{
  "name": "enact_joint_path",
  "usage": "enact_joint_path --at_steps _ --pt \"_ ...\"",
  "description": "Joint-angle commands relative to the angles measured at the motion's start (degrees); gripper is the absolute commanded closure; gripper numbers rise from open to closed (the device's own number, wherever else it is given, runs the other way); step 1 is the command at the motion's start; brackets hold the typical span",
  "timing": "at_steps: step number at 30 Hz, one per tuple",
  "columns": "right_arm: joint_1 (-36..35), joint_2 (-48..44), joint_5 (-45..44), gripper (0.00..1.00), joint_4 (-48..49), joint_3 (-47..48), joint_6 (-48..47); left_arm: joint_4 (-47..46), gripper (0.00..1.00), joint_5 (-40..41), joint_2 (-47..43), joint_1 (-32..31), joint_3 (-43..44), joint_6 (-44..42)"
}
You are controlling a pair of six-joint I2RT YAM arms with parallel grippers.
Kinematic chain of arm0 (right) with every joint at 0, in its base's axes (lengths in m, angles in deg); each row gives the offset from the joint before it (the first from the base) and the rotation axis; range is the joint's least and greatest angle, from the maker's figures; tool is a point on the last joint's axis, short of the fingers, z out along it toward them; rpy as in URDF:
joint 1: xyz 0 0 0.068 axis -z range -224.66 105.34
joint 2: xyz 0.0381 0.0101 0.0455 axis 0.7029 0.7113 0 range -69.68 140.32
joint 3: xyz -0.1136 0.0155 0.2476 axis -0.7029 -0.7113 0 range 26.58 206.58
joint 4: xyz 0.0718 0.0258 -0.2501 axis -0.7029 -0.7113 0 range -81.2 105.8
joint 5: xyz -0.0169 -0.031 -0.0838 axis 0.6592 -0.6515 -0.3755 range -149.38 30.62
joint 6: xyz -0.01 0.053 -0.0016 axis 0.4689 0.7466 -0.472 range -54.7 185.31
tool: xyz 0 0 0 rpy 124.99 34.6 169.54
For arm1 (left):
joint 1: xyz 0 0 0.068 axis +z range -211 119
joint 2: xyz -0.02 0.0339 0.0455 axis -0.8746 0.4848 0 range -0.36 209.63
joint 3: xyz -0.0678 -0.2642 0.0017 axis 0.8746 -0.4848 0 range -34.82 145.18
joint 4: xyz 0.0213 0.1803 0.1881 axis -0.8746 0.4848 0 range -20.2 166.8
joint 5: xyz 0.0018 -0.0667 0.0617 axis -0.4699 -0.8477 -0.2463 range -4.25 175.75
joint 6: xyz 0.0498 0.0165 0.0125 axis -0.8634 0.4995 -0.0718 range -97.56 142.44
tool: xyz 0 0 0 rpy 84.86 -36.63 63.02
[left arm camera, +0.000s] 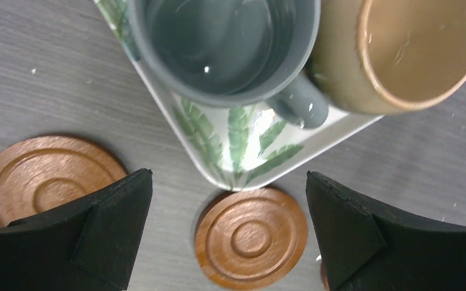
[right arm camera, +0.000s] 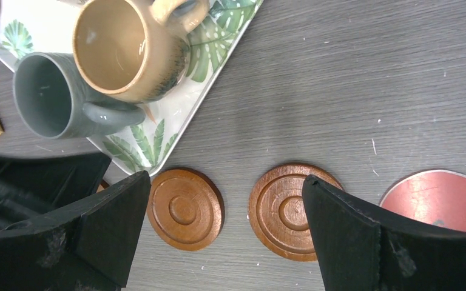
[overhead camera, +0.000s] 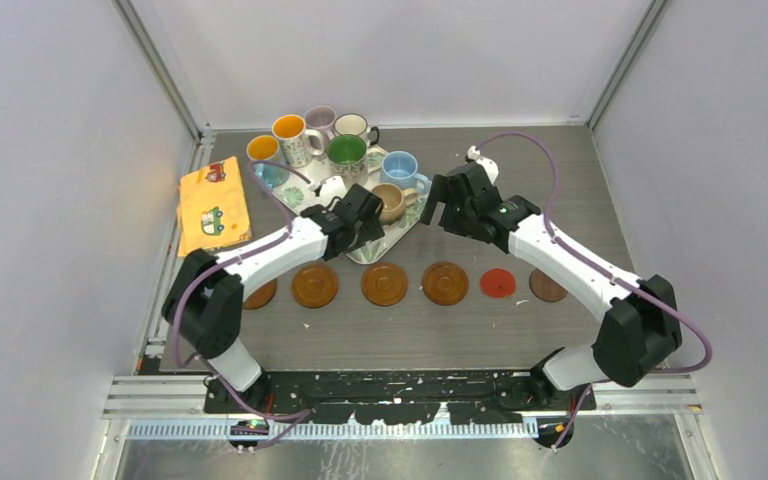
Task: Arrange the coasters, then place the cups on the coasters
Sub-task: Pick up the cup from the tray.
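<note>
Left claw (left arm camera: 229,177): closest to the lens; spread as wide as it goes, gripping nothing; hangs above the near corner of the tray (left arm camera: 243,151)
Right claw (right arm camera: 226,177): likewise wide apart and bare; hangs over the counter (right arm camera: 352,91) just off the tray's right edge
Coasters (overhead camera: 384,283): six showing in a row across the counter, on the near side of the tray; wooden ones to the left, red coaster (right arm camera: 443,200) and dark coaster (overhead camera: 547,286) at the right end; leftmost half hidden under the left arm; none bearing a cup
Cups (overhead camera: 346,150): crowded on and around the tray, beyond the row
Grey mug (left arm camera: 218,48): straight ahead of the left jaws, on the tray's near corner; mouth up; handle pointing right, against or almost against its neighbour
Tan mug (left arm camera: 412,54): just right of the grey one; ahead and left of the right jaws
Nearer arm: left for grey; tan roughly between both
Likely target: wooden coaster (left arm camera: 252,236) directly beneath the left jaws, just beside the tray corner; calls for a short pull back toward the bases
Risk: grey handle may nudge the tan one on lifting
</note>
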Motion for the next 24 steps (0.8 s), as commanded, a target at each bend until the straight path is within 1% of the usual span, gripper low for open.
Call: enact_joint_path --at_steps 1,6,15,19,24 --pt "-0.2 -4.4 -2.2 0.0 -0.7 -0.6 0.6 -2.5 0.0 5.5 4.3 -0.4 6.1 3.5" --pt "-0.2 -6.0 -2.5 0.0 -1.6 -1.0 0.6 -3.1 0.0 6.0 8.0 -0.4 8.6 3.7" --pt "-0.3 -6.9 -2.0 0.0 -1.9 -1.8 0.6 0.1 0.0 10.2 13.6 0.0 13.4 4.1" --pt "-0.2 -6.8 -1.7 0.0 -1.9 -1.7 0.7 0.4 0.0 10.3 13.7 1.4 12.2 3.8" --pt "-0.2 -6.8 -1.6 0.0 -1.9 -1.9 0.8 -1.0 0.0 9.6 10.3 3.6 8.2 0.4"
